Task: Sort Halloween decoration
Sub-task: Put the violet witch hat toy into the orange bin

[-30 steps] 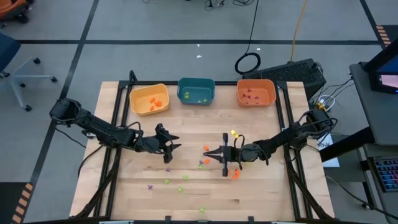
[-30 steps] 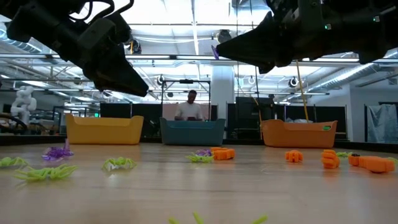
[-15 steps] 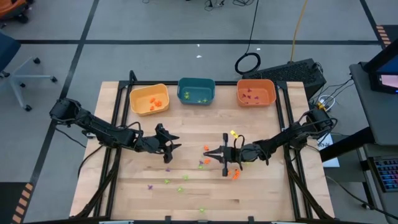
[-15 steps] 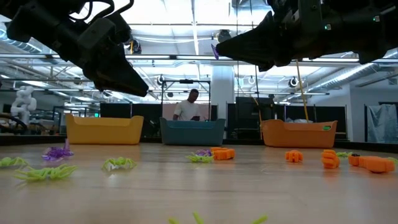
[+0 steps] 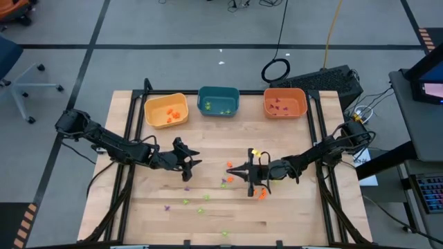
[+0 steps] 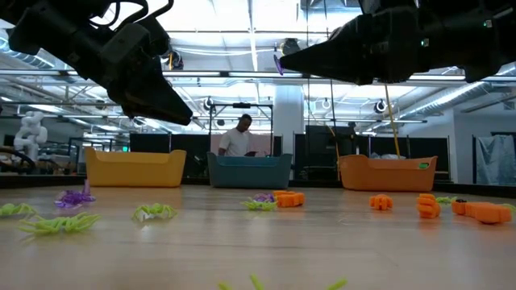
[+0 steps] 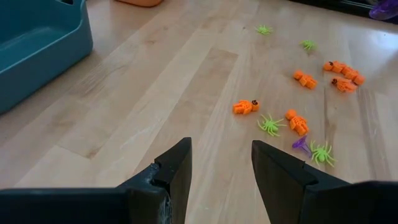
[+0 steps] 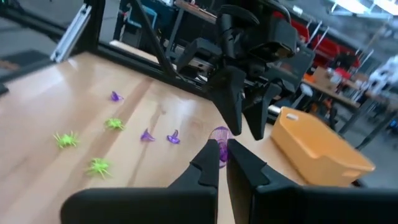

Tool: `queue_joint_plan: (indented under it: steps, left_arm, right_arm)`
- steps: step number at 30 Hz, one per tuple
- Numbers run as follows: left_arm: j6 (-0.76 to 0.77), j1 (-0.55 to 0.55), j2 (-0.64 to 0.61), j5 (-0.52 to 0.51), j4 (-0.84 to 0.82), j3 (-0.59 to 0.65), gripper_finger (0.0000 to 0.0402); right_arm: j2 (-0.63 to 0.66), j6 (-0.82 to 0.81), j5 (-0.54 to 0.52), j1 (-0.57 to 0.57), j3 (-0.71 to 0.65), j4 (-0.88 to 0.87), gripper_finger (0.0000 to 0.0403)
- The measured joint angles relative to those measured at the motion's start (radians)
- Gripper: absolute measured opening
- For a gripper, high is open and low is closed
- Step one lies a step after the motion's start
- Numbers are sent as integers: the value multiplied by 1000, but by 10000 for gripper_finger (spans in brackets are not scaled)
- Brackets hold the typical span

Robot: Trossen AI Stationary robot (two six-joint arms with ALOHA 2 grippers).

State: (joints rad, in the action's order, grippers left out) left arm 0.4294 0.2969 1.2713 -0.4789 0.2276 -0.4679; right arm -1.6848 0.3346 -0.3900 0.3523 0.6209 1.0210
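Hidden or unclear: shapes of the trinkets inside the bins too small to make out from above; in the low view only the bins' outer walls visible, contents out of sight; both arms cut off by the upper edge there.
Yellow bin (image 5: 166, 110): at the far left of the row along the worktop's far edge; holding several orange trinkets.
Teal bin (image 5: 219, 101): middle of the row; holding a few light-green trinkets.
Orange bin (image 5: 284, 103): far right of the row; holding a few small purple trinkets.
Worktop (image 5: 291, 207): pale wood planks, framed by dark rails.
Loose trinkets (image 5: 228, 181): orange, light-green and purple pieces scattered over the middle and near part of the worktop, most lying between and below the two grippers; orange figures and green spiders (image 7: 271, 124) seen clearly from the left wrist.
Purple trinket (image 8: 221, 135): pinched at the tip of the right gripper, lifted above the worktop.
Right gripper (image 5: 231, 170): over mid-worktop, pointing toward the left arm; jaws closed on the purple trinket.
Left gripper (image 5: 194, 164): raised over the left-centre of the worktop, facing the right gripper; jaws parted, nothing between them.
Background: person (image 6: 239, 140) standing behind the teal bin in the low view.
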Motion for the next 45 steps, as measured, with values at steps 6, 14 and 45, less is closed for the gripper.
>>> queue_joint_plan:
  steps: [6,14,45]
  left_arm:
    - [0,0,0,0,0,0,166]
    - [0,0,0,0,0,0,166]
    - [0,0,0,0,0,0,166]
  right_arm:
    - [0,180,0,0,0,0,0]
    - [0,392,-1,0,0,0,0]
    - [0,516,-1,0,1,0,0]
